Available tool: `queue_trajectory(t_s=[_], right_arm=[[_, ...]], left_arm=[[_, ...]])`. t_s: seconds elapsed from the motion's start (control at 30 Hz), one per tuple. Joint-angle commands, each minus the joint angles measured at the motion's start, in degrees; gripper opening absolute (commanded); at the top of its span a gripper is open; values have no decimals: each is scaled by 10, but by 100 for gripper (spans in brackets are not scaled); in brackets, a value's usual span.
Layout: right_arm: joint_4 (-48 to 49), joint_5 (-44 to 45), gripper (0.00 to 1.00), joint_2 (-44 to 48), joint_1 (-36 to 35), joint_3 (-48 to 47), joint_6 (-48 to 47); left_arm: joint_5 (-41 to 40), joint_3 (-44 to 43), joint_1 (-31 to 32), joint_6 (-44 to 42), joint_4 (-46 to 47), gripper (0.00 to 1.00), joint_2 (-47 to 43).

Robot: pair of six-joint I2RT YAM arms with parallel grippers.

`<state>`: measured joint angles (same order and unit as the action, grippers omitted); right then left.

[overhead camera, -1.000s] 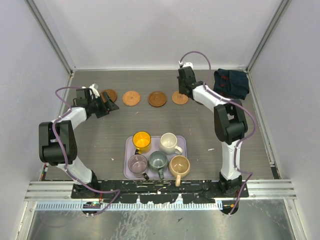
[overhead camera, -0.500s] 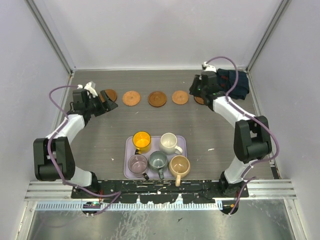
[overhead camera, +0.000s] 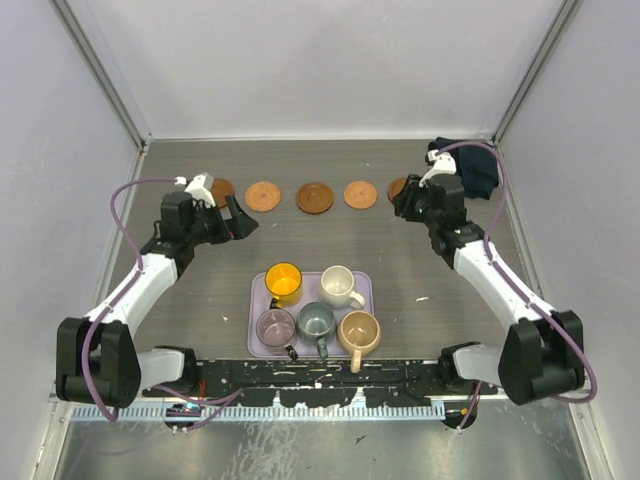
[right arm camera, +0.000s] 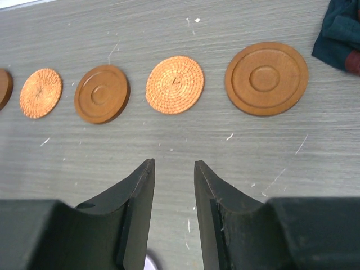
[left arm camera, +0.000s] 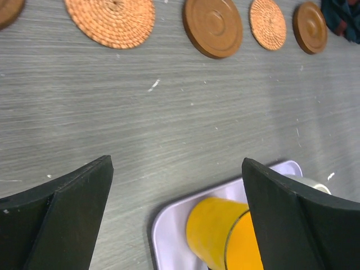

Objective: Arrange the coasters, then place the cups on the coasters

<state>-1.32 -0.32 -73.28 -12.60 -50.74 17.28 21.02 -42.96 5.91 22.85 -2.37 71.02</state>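
Five coasters lie in a row at the back: a dark one (overhead camera: pixel 221 189) half behind my left arm, a woven one (overhead camera: pixel 263 196), a dark one (overhead camera: pixel 315 197), a woven one (overhead camera: pixel 360 194), and a dark one (overhead camera: pixel 400 189) by my right gripper. The yellow cup (overhead camera: pixel 284 283), white cup (overhead camera: pixel 339 287), mauve cup (overhead camera: pixel 274 327), grey-green cup (overhead camera: pixel 317 322) and tan cup (overhead camera: pixel 359 331) stand on the lilac tray (overhead camera: pixel 256 300). My left gripper (overhead camera: pixel 238 218) is wide open and empty above the table, with the yellow cup (left arm camera: pixel 219 233) just ahead. My right gripper (right arm camera: pixel 173 164) is narrowly open and empty, short of the woven coaster (right arm camera: pixel 175 84) and the dark end coaster (right arm camera: pixel 266 77).
A dark navy cloth (overhead camera: pixel 470 168) lies bunched in the back right corner, close to the end coaster; it also shows in the right wrist view (right arm camera: pixel 340 34). Cage walls and metal posts close in the table on three sides.
The right gripper drew back from the woven coaster second from the right end of the row. The left gripper left the leftmost coaster, swung toward the tray and opened wide.
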Motion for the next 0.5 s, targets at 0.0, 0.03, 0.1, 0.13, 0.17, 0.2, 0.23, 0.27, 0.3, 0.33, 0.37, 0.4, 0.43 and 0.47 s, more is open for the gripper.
queue_trajectory(t_s=[0.0, 0.03, 0.1, 0.13, 0.17, 0.2, 0.23, 0.27, 0.3, 0.33, 0.37, 0.4, 0.43, 0.47], right_arm=[[-27, -24, 42, 75, -26, 41, -26], [-40, -24, 44, 92, -36, 50, -29], [-73, -24, 47, 118, -58, 60, -33], [-92, -26, 47, 127, -68, 63, -34], [-112, -26, 48, 134, -81, 63, -35], [-129, -24, 48, 141, -96, 64, -35], [-145, -19, 48, 147, -112, 66, -35], [-166, -8, 49, 152, -131, 66, -34], [-181, 1, 50, 156, -147, 65, -33], [-198, 7, 51, 158, -164, 62, -32], [-213, 10, 53, 159, -176, 58, -29], [-227, 9, 54, 158, -186, 54, -26], [-241, 6, 55, 156, -196, 50, -24], [-254, 2, 57, 154, -204, 46, -22]], left_arm=[[8, 27, 24, -11, 23, 98, -49], [7, 35, 30, -11, 22, 98, -60], [6, 50, 37, -10, 20, 98, -82], [6, 55, 41, -10, 16, 98, -91], [5, 59, 44, -9, 9, 98, -101], [4, 63, 47, -9, 2, 98, -110], [3, 66, 51, -9, -5, 98, -119], [0, 71, 56, -9, -11, 98, -129], [-4, 75, 60, -10, -17, 98, -138], [-7, 79, 63, -10, -23, 98, -147], [-11, 83, 66, -8, -27, 98, -156], [-17, 87, 69, -7, -32, 98, -164], [-24, 91, 71, -5, -39, 98, -169], [-29, 93, 72, -4, -50, 98, -173]])
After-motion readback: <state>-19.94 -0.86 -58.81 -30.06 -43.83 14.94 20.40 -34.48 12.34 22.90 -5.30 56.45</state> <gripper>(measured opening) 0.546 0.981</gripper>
